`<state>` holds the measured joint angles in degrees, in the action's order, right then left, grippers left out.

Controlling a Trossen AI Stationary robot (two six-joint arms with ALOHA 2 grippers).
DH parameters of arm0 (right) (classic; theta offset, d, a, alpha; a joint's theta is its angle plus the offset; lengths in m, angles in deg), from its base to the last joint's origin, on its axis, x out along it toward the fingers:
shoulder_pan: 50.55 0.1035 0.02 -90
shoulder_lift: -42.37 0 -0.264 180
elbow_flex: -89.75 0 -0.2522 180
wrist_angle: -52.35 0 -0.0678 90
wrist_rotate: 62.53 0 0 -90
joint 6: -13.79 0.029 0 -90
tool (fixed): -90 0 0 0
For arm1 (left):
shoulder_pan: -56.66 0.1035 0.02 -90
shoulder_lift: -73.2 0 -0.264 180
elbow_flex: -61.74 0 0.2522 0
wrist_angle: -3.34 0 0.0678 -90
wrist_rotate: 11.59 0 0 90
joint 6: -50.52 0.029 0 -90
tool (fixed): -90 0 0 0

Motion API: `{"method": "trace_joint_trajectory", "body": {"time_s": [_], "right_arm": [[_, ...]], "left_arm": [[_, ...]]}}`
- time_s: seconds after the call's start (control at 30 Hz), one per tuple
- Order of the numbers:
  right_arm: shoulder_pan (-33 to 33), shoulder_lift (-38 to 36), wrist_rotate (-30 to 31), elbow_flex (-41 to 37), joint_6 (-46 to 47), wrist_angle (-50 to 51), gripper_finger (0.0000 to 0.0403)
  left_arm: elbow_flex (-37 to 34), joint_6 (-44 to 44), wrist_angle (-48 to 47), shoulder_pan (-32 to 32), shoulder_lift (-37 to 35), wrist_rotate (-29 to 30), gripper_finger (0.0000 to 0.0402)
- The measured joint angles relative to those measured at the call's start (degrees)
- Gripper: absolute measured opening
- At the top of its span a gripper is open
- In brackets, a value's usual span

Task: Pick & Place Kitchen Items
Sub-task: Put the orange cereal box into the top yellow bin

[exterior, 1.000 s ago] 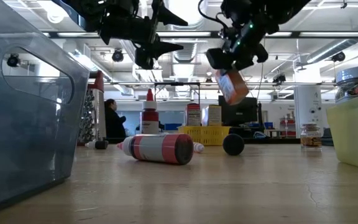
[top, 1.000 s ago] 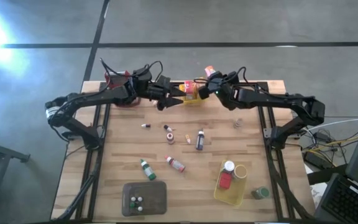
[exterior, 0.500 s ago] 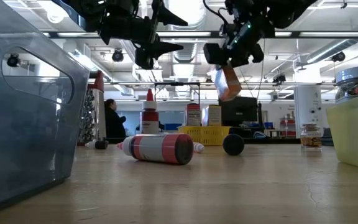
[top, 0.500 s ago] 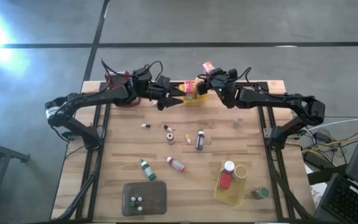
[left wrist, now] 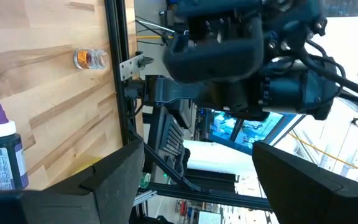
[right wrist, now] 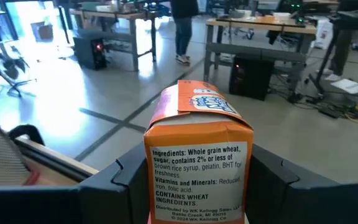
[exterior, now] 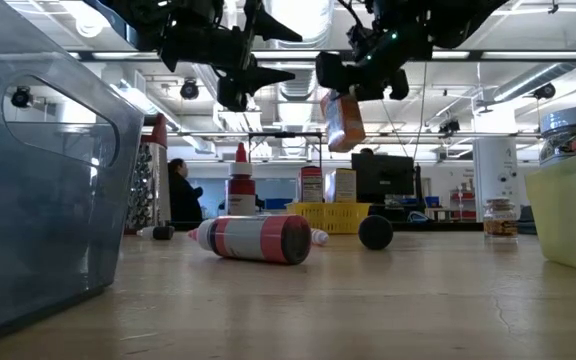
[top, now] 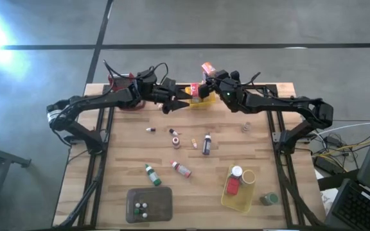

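Observation:
My right gripper [top: 209,82] is shut on a small orange box [top: 207,67], held high over the table's far middle. The box fills the right wrist view [right wrist: 197,168] and hangs under the gripper in the low view [exterior: 343,120]. A yellow basket [top: 198,102] stands on the table just below it. My left gripper [top: 178,101] hovers open beside that basket, its fingers [left wrist: 104,180] apart and bare, facing the right arm. My right gripper pinches the orange box between its two fingers [right wrist: 117,180], on the box's two broad sides [right wrist: 157,186]. The printed face and the folded top stand out past the fingertips. The box is lifted clear of the table and the basket, slightly tilted.
Loose on the wood lie a green-capped bottle [top: 151,174], a red-and-white bottle [top: 181,169], a dark purple bottle [top: 206,144] and a small jar [top: 246,128]. A grey tray [top: 149,204] and a second yellow basket [top: 238,192] stand near the front edge.
My right gripper has shifted a little toward the table's left and has rolled and tipped at the wrist. The orange box has swung with it, up and leftward, from a strong tilt to nearly upright, staying clear of the table.

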<state>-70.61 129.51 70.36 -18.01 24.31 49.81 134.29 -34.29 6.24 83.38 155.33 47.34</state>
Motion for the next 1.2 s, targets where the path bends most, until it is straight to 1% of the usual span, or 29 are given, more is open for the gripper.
{"method": "trace_joint_trajectory", "body": {"time_s": [0.17, 0.27, 0.4, 0.57, 0.83, 1.07, 1.2], "right_arm": [[0.05, 5.85, 0.16, 0.58, -1.65, -6.7, 0.017], [-0.04, 8.96, 0.2, 2.23, -1.88, -6.2, 0.0172], [-0.08, 10.78, 0.64, 4.6, -2.41, -5.26, 0.0182], [-0.05, 10.94, 0.79, 7.02, -0.75, 1.21, 0.0186], [0.44, 10.94, 2.06, 7.03, -0.68, 1.81, 0.017], [1.85, 10.81, 2.15, 7.76, 0.02, 3.39, 0.0181], [2.02, 10.72, 3.64, 7.78, 2.54, 6.91, 0.0183]], "left_arm": [[0.0, 0.0, 0.02, 0.0, 0.0, 0.02, 0.0305], [0.0, 0.0, 0.0, 0.0, 0.0, 0.02, 0.0305], [0.0, 0.0, 0.0, 0.0, 0.0, 0.02, 0.0305], [0.0, 0.0, 0.0, 0.0, 0.0, 0.02, 0.0305], [0.0, -0.01, -0.01, 0.0, 0.0, 0.02, 0.0305], [0.0, 0.0, -0.01, 0.0, 0.0, 0.02, 0.0305], [0.0, -0.02, -0.02, -0.02, 0.02, 0.02, 0.0305]]}}
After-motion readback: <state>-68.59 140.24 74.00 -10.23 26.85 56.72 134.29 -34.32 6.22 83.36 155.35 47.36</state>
